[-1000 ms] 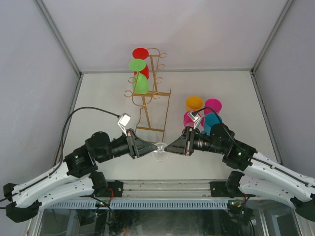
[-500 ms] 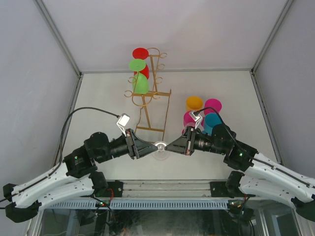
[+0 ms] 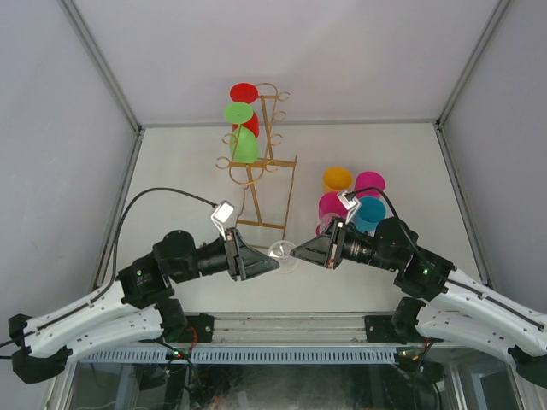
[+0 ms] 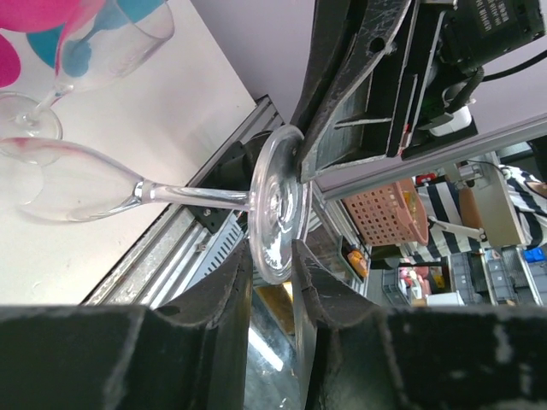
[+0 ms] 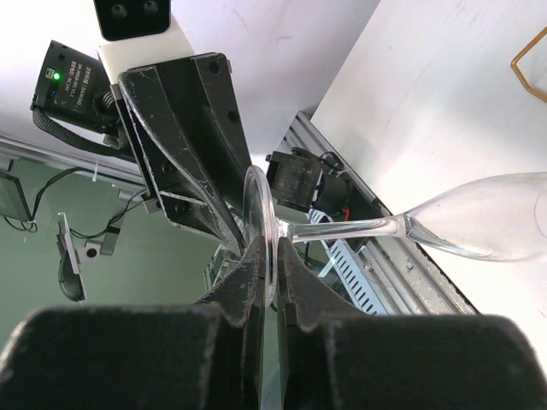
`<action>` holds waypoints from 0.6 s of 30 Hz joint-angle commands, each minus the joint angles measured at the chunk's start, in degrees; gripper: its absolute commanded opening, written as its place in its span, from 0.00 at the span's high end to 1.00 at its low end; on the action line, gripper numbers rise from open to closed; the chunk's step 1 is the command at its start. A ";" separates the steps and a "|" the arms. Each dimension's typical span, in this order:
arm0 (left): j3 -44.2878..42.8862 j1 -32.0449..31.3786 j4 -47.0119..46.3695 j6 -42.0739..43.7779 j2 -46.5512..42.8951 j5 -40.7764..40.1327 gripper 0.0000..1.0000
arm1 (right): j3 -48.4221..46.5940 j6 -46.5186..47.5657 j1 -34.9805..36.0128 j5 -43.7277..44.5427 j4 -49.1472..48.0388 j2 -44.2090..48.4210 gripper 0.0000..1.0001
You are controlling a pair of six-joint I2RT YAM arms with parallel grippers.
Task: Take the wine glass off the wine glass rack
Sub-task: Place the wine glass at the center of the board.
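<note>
The clear wine glass [image 3: 283,254] hangs upside down between my two grippers, high over the table and off the gold wine glass rack [image 3: 267,164]. My right gripper [image 5: 275,266] is shut on the rim of the glass's round foot [image 5: 259,224]; stem and bowl [image 5: 491,224] hang down below it. My left gripper [image 4: 272,266] is open, its fingers standing either side of the same foot [image 4: 278,203] with small gaps. In the top view the left gripper [image 3: 270,264] and right gripper [image 3: 296,252] meet tip to tip at the glass.
A green cup [image 3: 244,147] and a red cup [image 3: 244,92] hang on the rack. Orange, pink and teal cups [image 3: 355,205] cluster at the right. Another clear glass [image 4: 102,47] stands by them in the left wrist view. The table's metal front rail [image 3: 282,325] lies well below the grippers.
My left gripper has opened off the glass's foot while my right gripper has shut on it. The glass and both gripper tips have shifted slightly to the right.
</note>
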State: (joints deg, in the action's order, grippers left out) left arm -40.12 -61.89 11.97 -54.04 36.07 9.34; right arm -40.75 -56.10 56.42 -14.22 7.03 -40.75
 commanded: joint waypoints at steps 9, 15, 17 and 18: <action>1.07 -0.68 -7.73 -1.97 1.11 2.80 0.83 | -1.79 2.31 1.09 -1.26 -6.54 0.37 1.00; 1.39 -0.78 -7.75 -1.52 0.76 3.08 0.98 | -1.79 2.28 1.21 -1.42 -6.98 0.33 1.00; 1.45 -0.75 -7.76 -1.21 0.73 2.91 1.00 | -1.79 2.30 1.16 -1.48 -7.03 0.54 1.00; 1.40 -0.73 -7.71 -0.84 0.67 2.84 1.00 | -1.79 2.45 1.21 -1.32 -7.03 0.83 0.99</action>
State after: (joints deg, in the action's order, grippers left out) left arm -40.05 -62.04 7.90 -56.58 37.06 10.79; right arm -40.75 -53.63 57.04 -15.46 3.86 -40.58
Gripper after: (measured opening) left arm 0.022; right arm 0.022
